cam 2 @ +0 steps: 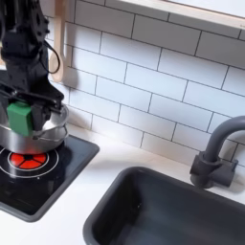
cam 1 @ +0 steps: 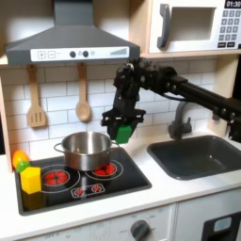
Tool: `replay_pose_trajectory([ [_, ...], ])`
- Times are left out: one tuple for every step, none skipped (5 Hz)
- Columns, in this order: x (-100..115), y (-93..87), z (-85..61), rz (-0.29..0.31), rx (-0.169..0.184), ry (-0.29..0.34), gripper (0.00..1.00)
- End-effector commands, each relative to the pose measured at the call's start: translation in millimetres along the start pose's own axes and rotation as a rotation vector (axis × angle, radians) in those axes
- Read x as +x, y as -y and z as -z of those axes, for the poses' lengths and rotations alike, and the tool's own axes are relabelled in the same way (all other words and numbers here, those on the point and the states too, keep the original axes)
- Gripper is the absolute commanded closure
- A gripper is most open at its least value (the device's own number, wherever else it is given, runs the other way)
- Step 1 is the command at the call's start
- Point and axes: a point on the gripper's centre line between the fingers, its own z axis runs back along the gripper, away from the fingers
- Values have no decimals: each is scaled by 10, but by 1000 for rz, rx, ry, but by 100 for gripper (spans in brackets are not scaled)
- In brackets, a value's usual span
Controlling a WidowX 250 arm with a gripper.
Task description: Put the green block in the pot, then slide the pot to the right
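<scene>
My gripper (cam 1: 123, 131) (cam 2: 20, 116) is shut on the green block (cam 1: 124, 133) (cam 2: 18, 117), a small bright green cuboid held between the black fingers in the air. In the first exterior view it hangs just right of the pot's rim and a little above it. The pot (cam 1: 85, 149) (cam 2: 50, 121) is a shiny silver round pot standing on the back of the black stovetop (cam 1: 79, 176); in the second exterior view the block and fingers cover much of it.
A yellow block (cam 1: 31, 179) stands at the stove's left edge, with orange and green pieces (cam 1: 20, 161) behind it. Two wooden utensils (cam 1: 83, 102) hang on the tiled wall. The sink (cam 1: 200, 154) (cam 2: 182, 211) and faucet (cam 2: 215, 153) lie to the right.
</scene>
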Motion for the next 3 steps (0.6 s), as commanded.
replay_pose_trajectory([
  [219, -204, 8, -52, 29, 51, 100],
  [393, -260, 92, -66, 30, 60, 100],
  [524, -289, 179, -71, 29, 68, 100],
])
